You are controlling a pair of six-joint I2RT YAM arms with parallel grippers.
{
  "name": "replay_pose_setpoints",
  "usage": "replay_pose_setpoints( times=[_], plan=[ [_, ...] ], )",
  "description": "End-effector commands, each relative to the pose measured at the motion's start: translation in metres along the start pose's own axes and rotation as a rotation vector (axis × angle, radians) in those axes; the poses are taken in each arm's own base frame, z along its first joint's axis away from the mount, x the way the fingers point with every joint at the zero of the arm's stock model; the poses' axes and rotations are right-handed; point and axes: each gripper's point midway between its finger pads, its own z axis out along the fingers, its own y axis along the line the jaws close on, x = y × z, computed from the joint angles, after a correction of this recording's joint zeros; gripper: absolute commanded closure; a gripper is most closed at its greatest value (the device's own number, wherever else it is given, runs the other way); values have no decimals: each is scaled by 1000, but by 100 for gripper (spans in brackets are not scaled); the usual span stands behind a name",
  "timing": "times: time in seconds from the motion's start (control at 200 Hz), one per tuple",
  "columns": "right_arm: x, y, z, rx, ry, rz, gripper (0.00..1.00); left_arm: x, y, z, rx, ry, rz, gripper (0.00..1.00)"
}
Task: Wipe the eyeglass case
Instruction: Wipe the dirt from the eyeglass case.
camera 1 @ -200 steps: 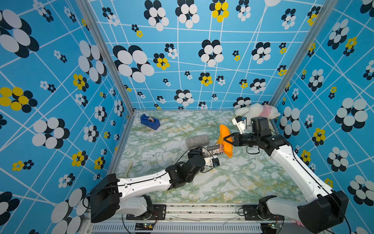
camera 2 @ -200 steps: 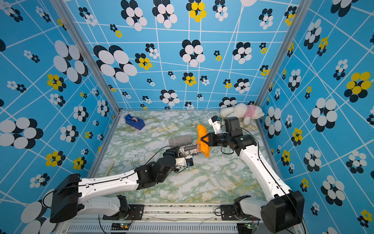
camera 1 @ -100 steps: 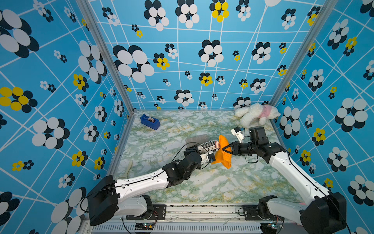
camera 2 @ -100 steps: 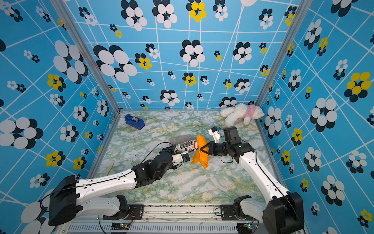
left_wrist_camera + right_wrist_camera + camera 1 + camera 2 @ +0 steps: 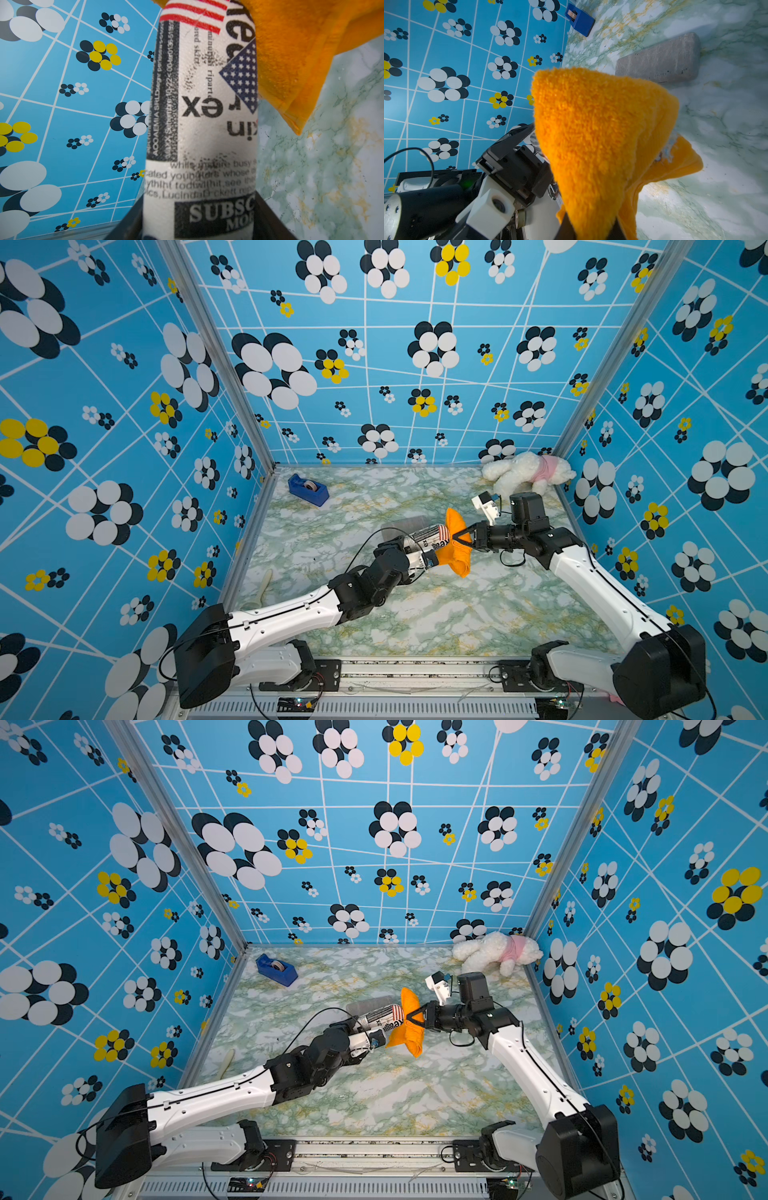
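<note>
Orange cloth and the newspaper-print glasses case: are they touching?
Touching. The left wrist view shows the orange cloth folded over the far end of the glasses case, with no gap between them.

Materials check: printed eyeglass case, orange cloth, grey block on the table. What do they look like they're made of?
eyeglass case: likely printed faux leather or coated fabric; matte, with a fine pebbled grain under the newsprint pattern.
orange cloth: soft pile textile, probably microfibre or terry; fuzzy fibres, limp folds.
grey block: unclear, felt or stone-like; matte, streaked, rounded edges.
</note>
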Motion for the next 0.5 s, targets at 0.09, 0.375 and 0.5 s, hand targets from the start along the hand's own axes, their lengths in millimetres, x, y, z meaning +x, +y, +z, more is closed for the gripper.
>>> replay_pose_setpoints(
  times=[0.09, 0.375, 0.5],
  plan=[
    [-67, 31, -6, -53, -119, -171, 100, -20, 3, -20, 28, -76, -53, 87],
    [-63, 45, -3, -140, -41, -176, 100, -14, 7, -21, 16, -63, -53, 87],
    [-31, 38, 0, -147, 35, -142, 100, -14, 7, -18, 25, -70, -61, 87]
  ],
)
